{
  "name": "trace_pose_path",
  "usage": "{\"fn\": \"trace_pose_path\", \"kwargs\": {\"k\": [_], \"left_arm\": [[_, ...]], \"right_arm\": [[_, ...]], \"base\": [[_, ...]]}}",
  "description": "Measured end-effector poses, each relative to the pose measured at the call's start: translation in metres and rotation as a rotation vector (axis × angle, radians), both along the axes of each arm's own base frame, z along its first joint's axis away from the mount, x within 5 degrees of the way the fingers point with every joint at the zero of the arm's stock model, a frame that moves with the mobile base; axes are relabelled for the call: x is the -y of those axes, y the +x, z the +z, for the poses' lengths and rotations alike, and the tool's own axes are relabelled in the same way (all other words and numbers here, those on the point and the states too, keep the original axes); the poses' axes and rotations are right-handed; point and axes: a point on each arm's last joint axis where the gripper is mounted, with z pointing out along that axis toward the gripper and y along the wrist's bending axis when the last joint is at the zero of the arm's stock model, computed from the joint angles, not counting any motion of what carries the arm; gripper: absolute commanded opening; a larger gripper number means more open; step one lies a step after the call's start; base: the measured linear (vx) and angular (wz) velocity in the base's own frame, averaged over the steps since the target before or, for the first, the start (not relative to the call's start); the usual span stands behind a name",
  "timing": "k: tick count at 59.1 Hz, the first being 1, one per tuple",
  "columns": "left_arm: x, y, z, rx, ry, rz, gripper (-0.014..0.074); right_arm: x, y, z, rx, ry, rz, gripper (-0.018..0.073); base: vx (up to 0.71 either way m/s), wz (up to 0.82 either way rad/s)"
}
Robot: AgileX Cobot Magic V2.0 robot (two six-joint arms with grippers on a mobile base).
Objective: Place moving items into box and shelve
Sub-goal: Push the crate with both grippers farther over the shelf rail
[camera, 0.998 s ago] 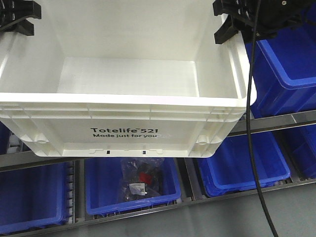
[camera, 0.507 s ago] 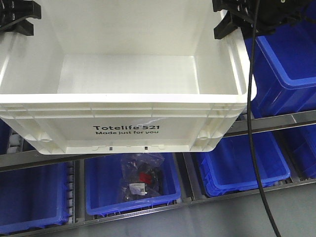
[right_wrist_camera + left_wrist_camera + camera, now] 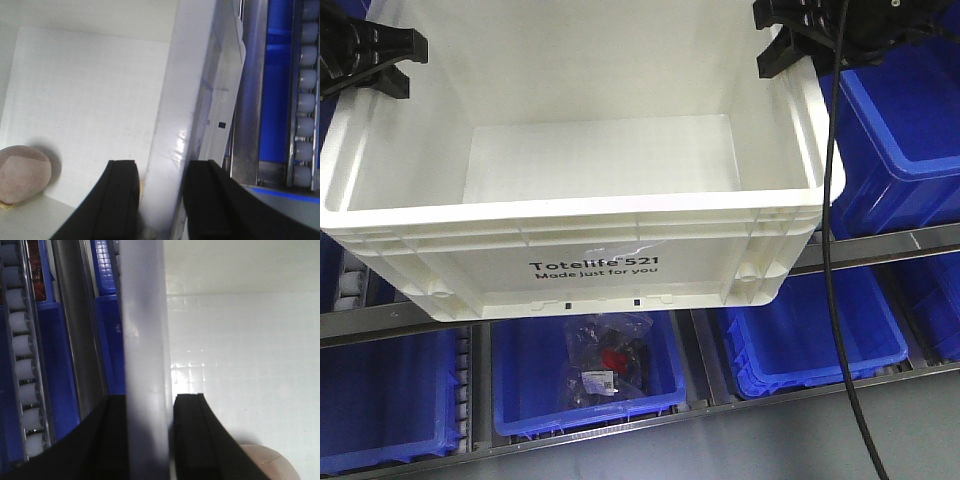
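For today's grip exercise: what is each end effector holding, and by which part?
Both hold the box. The left end effector straddles its left side wall; the right end effector straddles the right side wall, one finger inside, one outside.

The box sits above the bins, perhaps off the rails (grippers at both sides)

The box runs off the front view's top edge, its far rim unseen. A pinkish round thing inside is cut by both wrist views' edges and too blurred to name. The bag below holds unreadable contents.
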Motion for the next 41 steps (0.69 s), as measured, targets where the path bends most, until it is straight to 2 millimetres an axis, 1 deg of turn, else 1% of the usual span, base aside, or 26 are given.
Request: {"fn": "trace_pose_path", "kwargs": {"k": [22,30,41], "left_arm": [[0.002,0.013,-0.008,0.033,-0.009,0.002,-0.0013],[0.002,0.014,-0.008,0.035,-0.002,-0.005,-0.0013],[0.001,0.014,-0.008,0.037,0.02,-0.006,-0.0013]], "right_arm": [[0.0,0.012,0.009,0.181,0.009,0.009,-0.0011],[-0.001,0.018,0.003,0.18,0.013,0.008,-0.0011],[-0.004,0.031,-0.013,0.144,0.014,0.008,-0.0011]], "base": [[0.0,0.0],[0.0,0.0],[0.0,0.0]]}}
